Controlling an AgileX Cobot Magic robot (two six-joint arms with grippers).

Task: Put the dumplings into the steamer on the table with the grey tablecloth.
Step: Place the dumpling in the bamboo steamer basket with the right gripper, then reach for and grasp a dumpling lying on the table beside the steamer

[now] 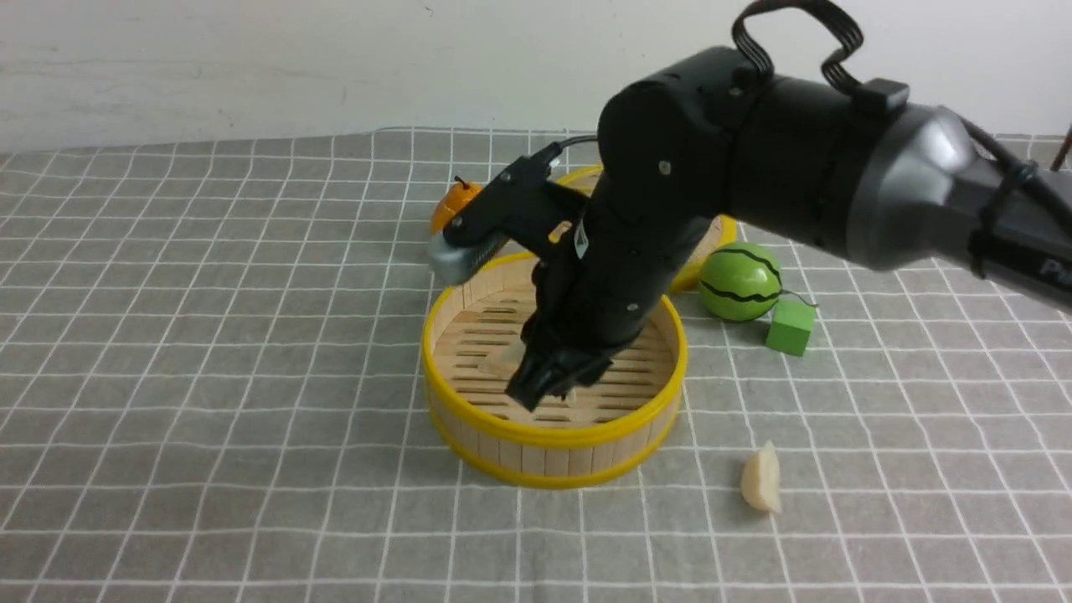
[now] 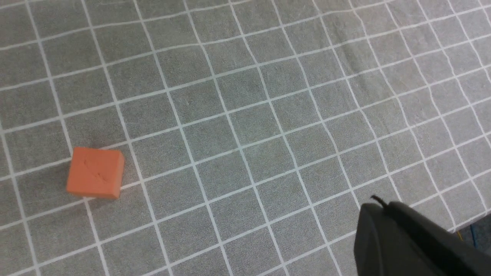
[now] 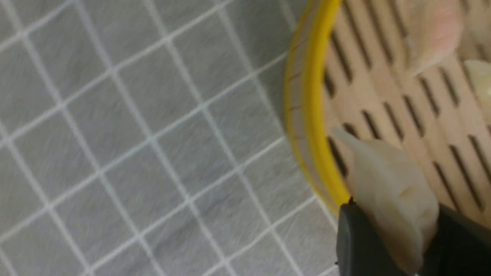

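Note:
The steamer [image 1: 469, 423] stands mid-table on the grey tablecloth [image 1: 209, 335]. My right gripper [image 1: 557, 378] is above the steamer, shut on a cream-white dumpling [image 3: 391, 191] that sits between its fingers. A pinkish dumpling [image 3: 435, 32] and a pale one [image 3: 479, 78] lie on the slatted floor. One more cream dumpling [image 1: 760, 479] lies on the cloth to the right of the steamer. My left gripper [image 2: 378, 203] hovers shut over bare cloth, holding nothing.
Behind the steamer lies a flat yellow-rimmed lid [image 1: 586, 177], with an orange fruit [image 1: 452, 205] to its left. A green striped melon [image 1: 740, 282] and a green cube [image 1: 790, 327] sit to the right. An orange cube [image 2: 96, 172] lies near the left gripper.

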